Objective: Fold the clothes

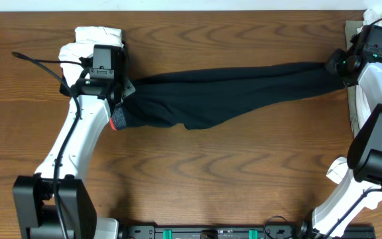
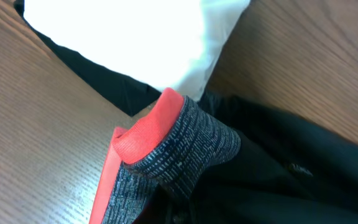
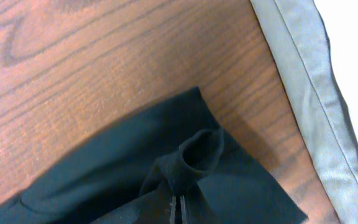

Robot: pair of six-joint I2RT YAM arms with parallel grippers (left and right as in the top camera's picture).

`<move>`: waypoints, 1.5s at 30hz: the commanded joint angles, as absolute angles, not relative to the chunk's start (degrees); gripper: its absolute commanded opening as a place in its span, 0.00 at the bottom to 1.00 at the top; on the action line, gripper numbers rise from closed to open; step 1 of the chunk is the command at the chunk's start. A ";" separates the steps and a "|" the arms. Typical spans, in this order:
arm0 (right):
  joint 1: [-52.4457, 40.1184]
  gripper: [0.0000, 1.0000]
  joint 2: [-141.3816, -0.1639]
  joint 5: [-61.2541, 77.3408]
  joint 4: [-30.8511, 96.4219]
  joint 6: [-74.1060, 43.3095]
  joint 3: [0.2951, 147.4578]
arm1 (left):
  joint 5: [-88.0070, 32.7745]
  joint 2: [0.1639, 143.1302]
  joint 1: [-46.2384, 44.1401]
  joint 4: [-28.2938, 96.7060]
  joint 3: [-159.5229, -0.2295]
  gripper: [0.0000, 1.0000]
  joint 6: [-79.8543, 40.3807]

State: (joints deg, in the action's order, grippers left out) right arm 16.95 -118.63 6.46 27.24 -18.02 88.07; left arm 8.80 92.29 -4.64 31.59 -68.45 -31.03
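Observation:
The clothes in play are long black leggings [image 1: 231, 89], pulled out in a line across the table between both arms. Their grey waistband with a red edge [image 2: 179, 149] is bunched at my left gripper [image 1: 121, 101], which is shut on it; in the left wrist view the fabric hides the fingers. My right gripper [image 1: 335, 67] is shut on the leg ends at the far right. In the right wrist view its thin fingertips [image 3: 173, 210] pinch a raised fold of the black fabric [image 3: 191, 155].
A folded white garment [image 1: 98, 36] lies at the back left, just behind my left gripper, also seen as white cloth [image 2: 135, 37]. White and beige garments [image 1: 358, 99] lie along the right edge; the beige hem [image 3: 303, 93] runs close to the leggings' end.

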 commanded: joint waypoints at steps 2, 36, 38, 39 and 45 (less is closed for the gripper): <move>16.47 0.01 -120.18 5.76 25.65 -18.87 89.25 | 12.80 94.13 -4.19 30.94 -69.34 0.06 -30.22; 16.43 0.49 -124.51 5.85 15.86 -18.39 89.23 | 9.34 99.98 -4.21 22.15 -69.25 0.51 -27.35; 16.49 0.55 -123.83 10.00 14.46 -14.98 89.38 | 7.88 99.92 -4.34 21.52 -69.76 0.58 -26.59; 16.49 0.59 -123.42 10.98 14.50 -13.98 89.67 | 7.90 99.85 -4.47 21.80 -70.41 0.59 -26.55; 16.40 0.74 -119.42 13.34 17.12 -8.82 91.74 | 7.92 97.25 -6.79 25.47 -75.18 0.66 -22.02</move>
